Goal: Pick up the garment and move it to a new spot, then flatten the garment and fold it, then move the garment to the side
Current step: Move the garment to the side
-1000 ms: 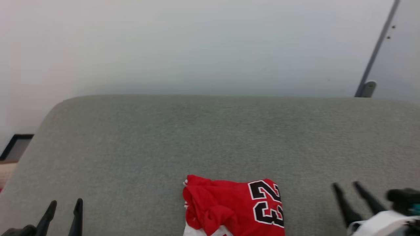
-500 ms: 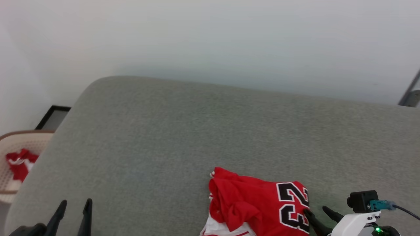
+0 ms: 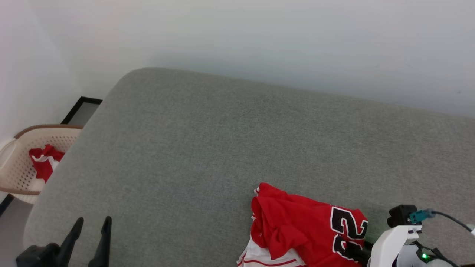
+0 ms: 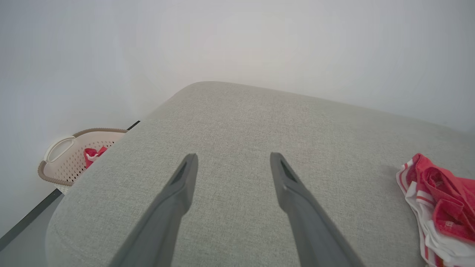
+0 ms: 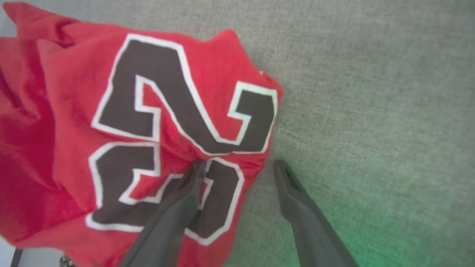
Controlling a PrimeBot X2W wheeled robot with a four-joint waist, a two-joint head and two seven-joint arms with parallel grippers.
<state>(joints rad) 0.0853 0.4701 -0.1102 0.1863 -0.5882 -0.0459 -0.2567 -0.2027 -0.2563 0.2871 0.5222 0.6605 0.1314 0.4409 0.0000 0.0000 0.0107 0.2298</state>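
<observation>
R gripper [image 5: 239,163] open, jaws wide, straddling the shirt's [image 5: 74,111] right edge: one finger on the black "3", cloth puckered at its tip; other finger over bare cushion [image 5: 371,92] just beside the hem. Nothing gripped. Shirt lies crumpled at near right of cushion, "23" up, white striped sleeve at its near left. L gripper [image 4: 233,156] open, empty, over near-left corner, well apart from shirt. Basket [image 3: 48,127] w/ red cloth [image 3: 44,165] off left edge. Wall [image 3: 259,37] behind.
</observation>
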